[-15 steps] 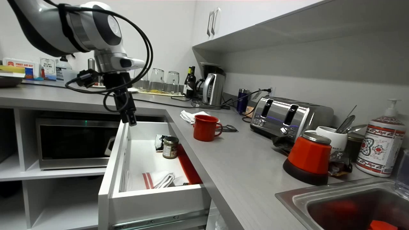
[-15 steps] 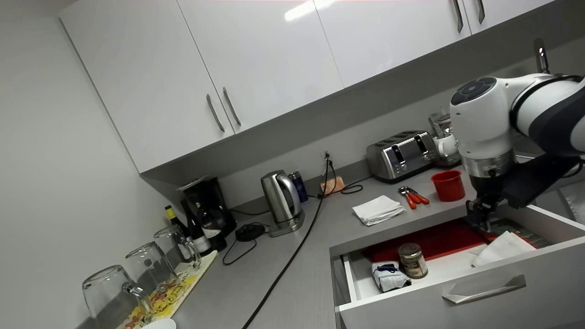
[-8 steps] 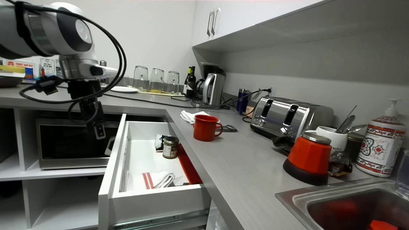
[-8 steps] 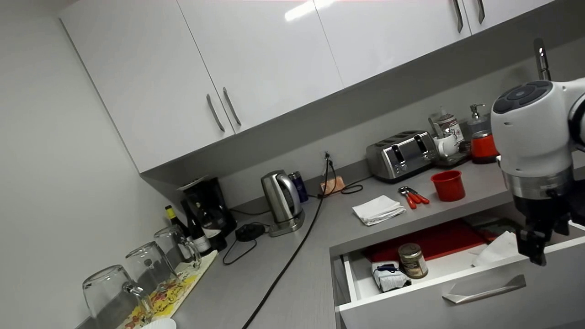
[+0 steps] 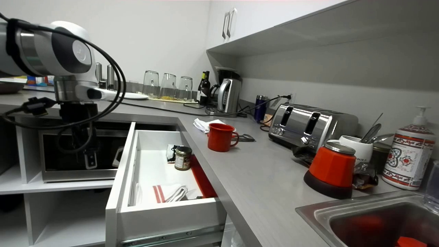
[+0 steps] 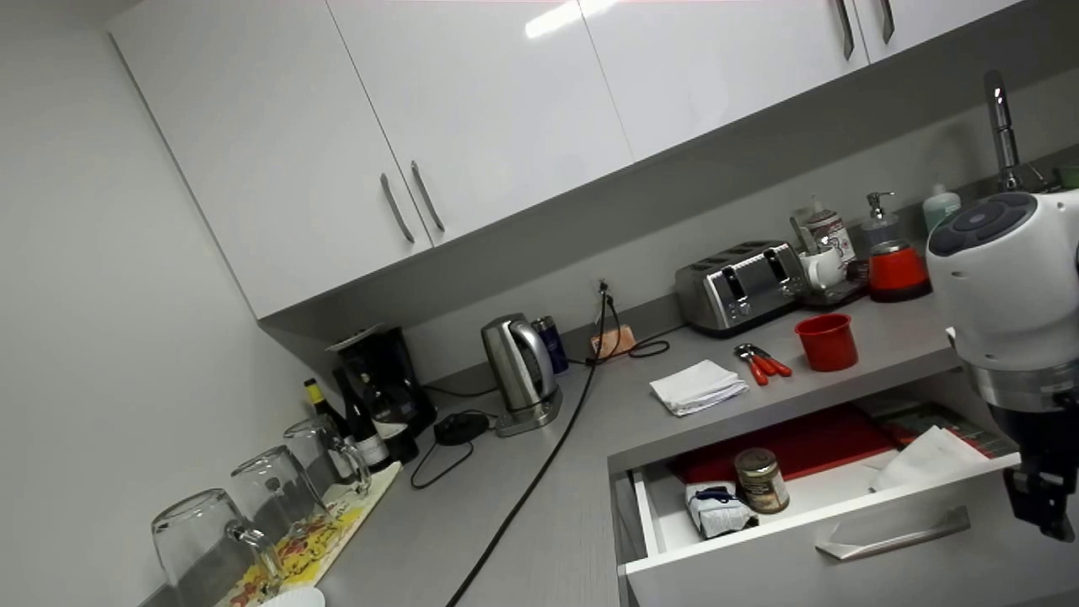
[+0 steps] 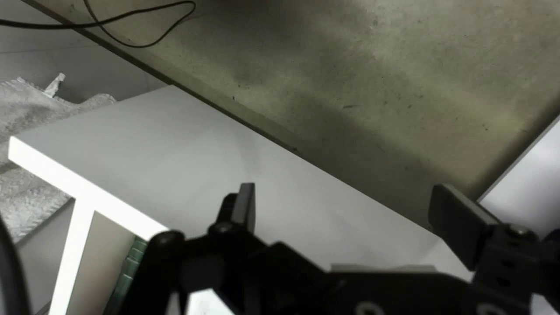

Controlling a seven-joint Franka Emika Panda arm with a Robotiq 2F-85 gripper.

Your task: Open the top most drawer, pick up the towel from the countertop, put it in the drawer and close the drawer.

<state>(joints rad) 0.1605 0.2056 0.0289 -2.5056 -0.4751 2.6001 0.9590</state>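
Gripper [image 7: 343, 205], jaws apart, has moved in front of the drawer [image 5: 164, 218]; with towel [image 5: 169, 193] inside, closing presumably remains.

Worktop [image 6: 506, 539], tallied from both exterior views: three glass mugs [image 6: 278, 497], one kettle [image 6: 510, 367], one toaster [image 5: 310, 123], one red mug [image 5: 219, 138], one folded white cloth [image 6: 695, 386], one orange container [image 5: 331, 171]; in an exterior view, three wine bottles [image 6: 361, 426], one red-handled tool [image 6: 763, 366]. Top drawer [image 6: 742, 575], one, with one pull handle [image 6: 895, 538]; in it one jar [image 5: 183, 159], one packet [image 6: 718, 511], one striped towel [image 5: 168, 192]. Also noted: four cabinet handles [image 6: 427, 197] in an exterior view, one tap [image 6: 1000, 126], one microwave [image 5: 59, 154], one sink [image 5: 310, 209], one hand [image 7: 343, 190], two fingers [image 7: 457, 221] in the wrist view.
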